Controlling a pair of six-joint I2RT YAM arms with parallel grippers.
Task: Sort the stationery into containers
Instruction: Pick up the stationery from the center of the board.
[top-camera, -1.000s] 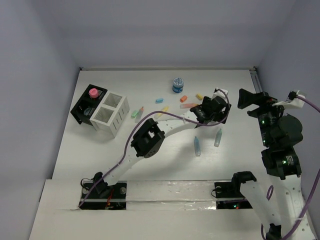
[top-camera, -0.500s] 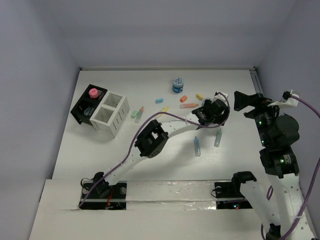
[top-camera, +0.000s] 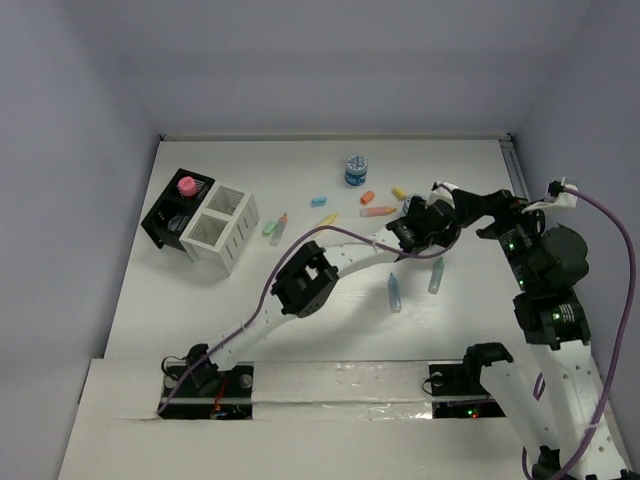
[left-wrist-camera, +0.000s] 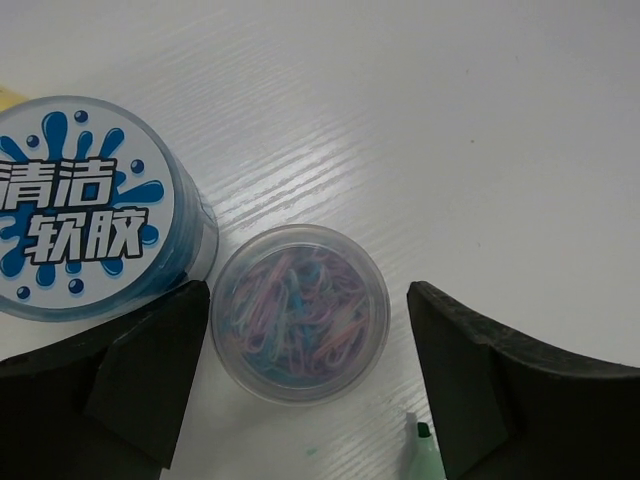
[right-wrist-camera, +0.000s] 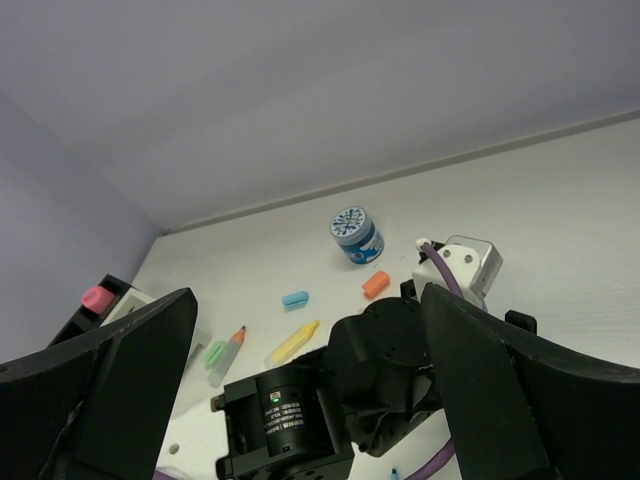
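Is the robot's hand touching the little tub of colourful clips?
Cannot tell. Left wrist view: the left hand straddles the clip tub; one finger stands clear, the other looks flush against it.

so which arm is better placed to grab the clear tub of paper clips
Left. The left hand, open, straddles the clear tub, a finger on each side. The right hand is open too but raised, looking down on the left arm.

Blue splash-print tub (left-wrist-camera: 85, 205), clear tub (left-wrist-camera: 300, 237), black ribbed tray (top-camera: 160, 222), white box (top-camera: 243, 235)
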